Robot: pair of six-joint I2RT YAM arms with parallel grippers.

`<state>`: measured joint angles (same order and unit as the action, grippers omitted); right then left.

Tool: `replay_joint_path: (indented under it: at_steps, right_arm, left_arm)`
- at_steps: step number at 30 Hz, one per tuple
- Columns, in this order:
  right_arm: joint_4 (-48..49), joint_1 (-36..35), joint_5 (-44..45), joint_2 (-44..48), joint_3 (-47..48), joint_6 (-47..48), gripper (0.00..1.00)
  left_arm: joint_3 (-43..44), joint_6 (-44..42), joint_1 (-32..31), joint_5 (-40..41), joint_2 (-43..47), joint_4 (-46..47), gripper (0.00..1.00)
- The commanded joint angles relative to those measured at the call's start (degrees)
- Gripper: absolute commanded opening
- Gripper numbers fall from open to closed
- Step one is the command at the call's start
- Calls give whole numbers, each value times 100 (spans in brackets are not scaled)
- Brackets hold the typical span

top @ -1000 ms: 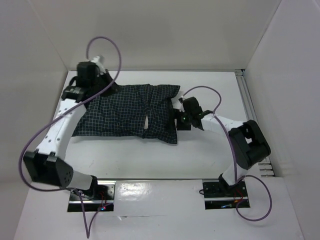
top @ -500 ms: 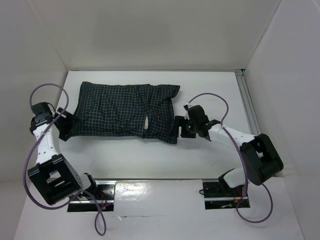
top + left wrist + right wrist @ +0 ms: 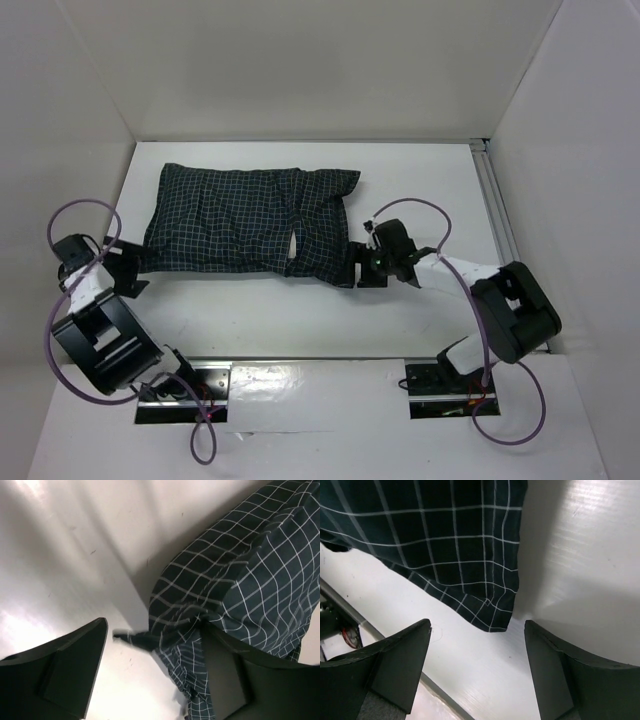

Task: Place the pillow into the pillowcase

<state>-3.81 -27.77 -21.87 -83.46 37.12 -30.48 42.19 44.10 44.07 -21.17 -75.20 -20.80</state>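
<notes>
A plump checked pillowcase [image 3: 250, 220] lies flat across the table [image 3: 300, 320], a strip of white pillow showing through a slit, so it is probably inside. The left gripper [image 3: 155, 630] and right gripper [image 3: 477, 625] sit at its two near corners, jaws wide, holding nothing, likely about to grasp them.

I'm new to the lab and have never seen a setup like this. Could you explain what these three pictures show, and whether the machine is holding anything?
These are two robot arms bolted at the near edge of a white table. The wide picture comes from a fixed camera overhead; the other two come from cameras on each wrist, so the dark wedges there are that arm's own fingers. On the table lies a dark checked pillowcase, plump as if filled. The left end effector and right end effector each sit at a near corner of it, jaws open, gripping nothing.
</notes>
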Motion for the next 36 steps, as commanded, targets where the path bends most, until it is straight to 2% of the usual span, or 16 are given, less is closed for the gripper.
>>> replay_joint_path:
  at_steps: [1, 2, 3, 4, 5, 6, 8, 10, 16, 19, 24, 26, 29, 32, 34, 36]
  right_arm:
    - [653, -36, -440, -258, -214, -177, 81]
    - [854, -36, -528, -372, -214, -178, 81]
    - [943, -88, -529, -373, -267, -256, 77]
    - [944, -88, -433, -468, -267, -326, 74]
    - [1118, -88, -328, -548, -267, -327, 70]
    - [1181, -88, -40, -548, -267, -379, 59]
    - [1181, -88, 261, -601, -23, -380, 37]
    - [1077, 113, 472, -671, 285, -380, 0]
    - [356, 614, 1158, -364, 1919, -20, 0]
    - [171, 1088, 1220, -136, 2903, 86, 0]
    - [118, 1984, 1369, 66, 4738, 139, 0]
    - [-66, 2100, 1448, 224, 4970, 217, 0]
    - [-303, 2100, 1632, 741, 4315, 279, 0]
    - [-653, 2100, 2158, 1312, 2681, -9, 0]
    - [-656, 2458, 2118, 1534, 1620, -421, 0]
    - [-577, 2714, 1959, 1692, 1360, -503, 0]
  left_arm:
    - [-45, 187, -56, -563, -337, 910, 85]
    - [-45, 187, -187, -616, -433, 989, 80]
    - [-45, 135, -267, -564, -600, 990, 60]
    - [-45, 134, -320, -564, -662, 990, 60]
    - [-45, 73, -390, -564, -663, 1051, 17]
    - [-45, 73, -391, -616, -715, 1051, 2]
    - [-45, 73, -444, -617, -637, 1051, 0]
    - [95, 73, -514, -617, -505, 1051, 0]
    - [964, 20, -778, -889, -22, 499, 0]
    - [1746, 178, -1067, -1082, 119, 427, 0]
    - [3820, 695, -1322, -1862, -450, 427, 0]
    - [4155, 915, -1322, -2013, -452, 541, 0]
    - [3798, 917, -1087, -1952, -57, 594, 0]
    - [2429, 917, -875, -1978, 268, 707, 0]
    - [1438, 917, -874, -2267, 269, 1084, 0]
    - [942, 1021, -926, -2418, 269, 1445, 0]
